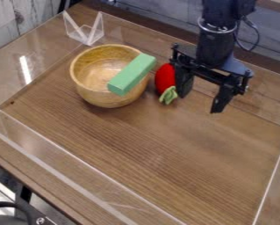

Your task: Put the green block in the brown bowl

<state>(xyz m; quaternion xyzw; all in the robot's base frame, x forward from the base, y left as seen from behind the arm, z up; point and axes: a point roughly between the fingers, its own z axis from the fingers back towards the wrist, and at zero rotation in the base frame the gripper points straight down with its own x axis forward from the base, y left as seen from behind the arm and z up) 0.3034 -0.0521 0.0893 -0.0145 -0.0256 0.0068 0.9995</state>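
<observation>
The green block (132, 73) lies across the right front of the brown bowl (93, 77), both ends up on the bowl's rim and neither down in the hollow. My gripper (199, 94) hangs to the right of the bowl, pointing straight down above the table, with its two black fingers spread wide and nothing between them. Its left finger stands just beside a red strawberry-shaped toy.
The red strawberry toy (164, 81) with green leaves rests on the wooden table right of the bowl. A clear plastic stand (83, 29) sits at the back left. Low transparent walls (130, 198) ring the tabletop.
</observation>
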